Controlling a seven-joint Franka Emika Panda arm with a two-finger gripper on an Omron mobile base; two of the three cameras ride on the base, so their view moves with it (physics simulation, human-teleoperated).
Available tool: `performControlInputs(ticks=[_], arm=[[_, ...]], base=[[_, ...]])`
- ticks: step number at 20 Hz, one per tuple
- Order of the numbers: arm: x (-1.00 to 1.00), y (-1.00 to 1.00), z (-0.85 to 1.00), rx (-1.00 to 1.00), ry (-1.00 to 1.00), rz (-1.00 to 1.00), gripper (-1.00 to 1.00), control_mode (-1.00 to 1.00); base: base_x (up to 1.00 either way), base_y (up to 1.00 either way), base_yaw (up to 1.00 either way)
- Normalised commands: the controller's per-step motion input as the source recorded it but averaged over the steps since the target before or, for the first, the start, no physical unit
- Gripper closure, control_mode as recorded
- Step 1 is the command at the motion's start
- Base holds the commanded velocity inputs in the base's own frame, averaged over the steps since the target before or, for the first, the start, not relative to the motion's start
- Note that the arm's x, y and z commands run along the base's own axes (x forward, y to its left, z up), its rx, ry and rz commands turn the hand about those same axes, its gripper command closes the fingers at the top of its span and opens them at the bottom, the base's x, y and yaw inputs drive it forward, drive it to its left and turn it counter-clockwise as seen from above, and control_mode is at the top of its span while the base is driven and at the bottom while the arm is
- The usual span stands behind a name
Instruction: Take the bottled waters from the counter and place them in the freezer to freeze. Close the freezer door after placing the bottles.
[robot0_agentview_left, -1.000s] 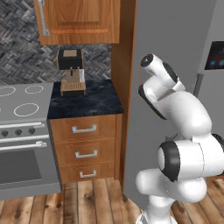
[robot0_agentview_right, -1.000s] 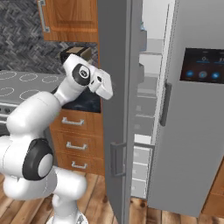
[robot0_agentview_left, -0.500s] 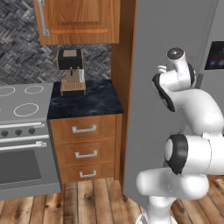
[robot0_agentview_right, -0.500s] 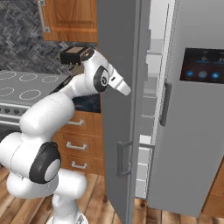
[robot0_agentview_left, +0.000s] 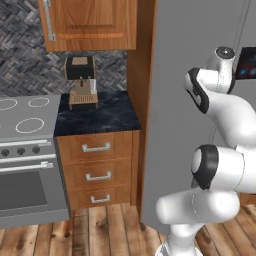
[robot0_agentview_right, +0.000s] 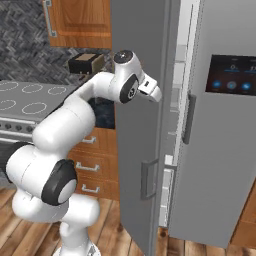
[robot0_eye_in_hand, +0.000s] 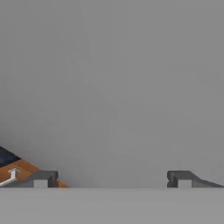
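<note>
- Grey freezer door (robot0_agentview_right: 137, 150) stands ajar, its outer face right ahead of my end effector (robot0_eye_in_hand: 113, 178).
- End effector's jaws spread wide, empty.
- Door's long axis vertical; I'd push toward the freezer (robot0_agentview_right: 167, 125).
- Worktop (robot0_agentview_left: 97, 114) left, bottles unseen.

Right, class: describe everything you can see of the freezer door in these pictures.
The freezer door is a tall, narrow, plain grey panel, smooth like painted metal, with a grey bar handle low on its outer face. It stands upright and nearly shut, leaving a slim gap that shows white interior. The open gripper faces its outer surface close up; contact cannot be told.
</note>
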Motion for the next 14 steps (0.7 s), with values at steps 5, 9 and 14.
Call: performControlInputs(ticks=[5,9,14], arm=[[0.40,-0.12,0.00,-0.03,0.00,0.09,-1.00,-1.00],[0.34,-0.12,0.00,-0.04,0.00,0.07,-1.00,-1.00],[0.17,-0.01,0.00,-0.05,-0.04,0.02,-1.00,-1.00]], base=[[0.00,0.00,0.00],[0.00,0.00,0.00],[0.00,0.00,0.00]])
